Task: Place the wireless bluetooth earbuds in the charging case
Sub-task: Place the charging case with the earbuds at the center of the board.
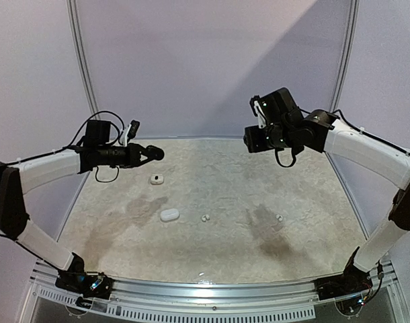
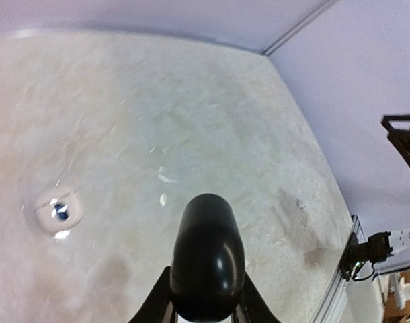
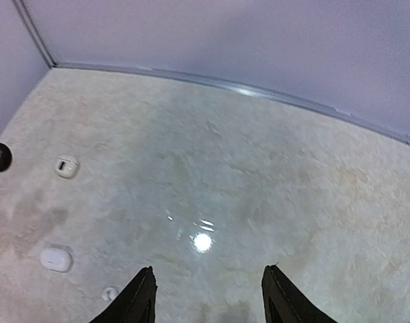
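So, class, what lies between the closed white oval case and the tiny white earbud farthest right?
Another tiny white earbud, nearer the closed white oval case than the rightmost earbud; the top view shows it.

Left claw [image 1: 154,154] closed, right claw [image 3: 208,274] parted

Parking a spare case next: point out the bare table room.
Widest bare patch: far right, between the back wall and the lone earbud. Also free: the near strip along the front rail. Crowded: left of centre, around the open case, closed case and middle earbud.
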`<state>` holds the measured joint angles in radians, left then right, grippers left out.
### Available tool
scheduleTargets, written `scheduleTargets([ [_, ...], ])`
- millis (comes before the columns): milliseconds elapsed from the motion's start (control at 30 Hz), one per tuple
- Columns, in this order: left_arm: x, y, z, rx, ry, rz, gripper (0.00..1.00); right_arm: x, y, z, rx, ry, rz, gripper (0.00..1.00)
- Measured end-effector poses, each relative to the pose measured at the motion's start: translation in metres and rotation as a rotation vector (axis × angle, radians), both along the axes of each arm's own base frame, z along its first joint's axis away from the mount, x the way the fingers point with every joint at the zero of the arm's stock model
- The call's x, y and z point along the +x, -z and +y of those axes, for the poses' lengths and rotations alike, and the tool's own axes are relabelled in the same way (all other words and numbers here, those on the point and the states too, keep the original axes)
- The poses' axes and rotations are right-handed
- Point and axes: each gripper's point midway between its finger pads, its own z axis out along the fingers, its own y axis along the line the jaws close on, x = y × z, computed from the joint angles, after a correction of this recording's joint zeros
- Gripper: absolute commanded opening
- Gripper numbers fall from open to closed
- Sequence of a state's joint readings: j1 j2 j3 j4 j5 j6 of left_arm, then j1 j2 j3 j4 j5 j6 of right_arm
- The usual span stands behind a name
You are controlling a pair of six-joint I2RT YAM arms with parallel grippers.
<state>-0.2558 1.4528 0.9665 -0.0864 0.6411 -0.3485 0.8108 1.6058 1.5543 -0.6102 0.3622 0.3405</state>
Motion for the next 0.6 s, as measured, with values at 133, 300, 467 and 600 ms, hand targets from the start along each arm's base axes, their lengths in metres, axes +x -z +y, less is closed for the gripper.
scheduleTargets([
  [133,0.013,0.074,0.06,0.039,-0.177,0.337,0.0,-0.004,0.034,-0.015,-0.049,0.046,0.094,0.55],
  [300,-0.005,0.145,0.119,0.01,-0.363,0.657,0.0,-0.006,0.048,-0.008,-0.058,0.028,0.132,0.55],
  [467,-0.001,0.173,0.112,-0.097,-0.33,0.824,0.04,-0.003,0.062,0.001,-0.072,0.01,0.169,0.56],
  [600,0.006,0.173,0.108,-0.129,-0.315,0.835,0.53,0.0,0.066,0.008,-0.066,0.004,0.184,0.6],
])
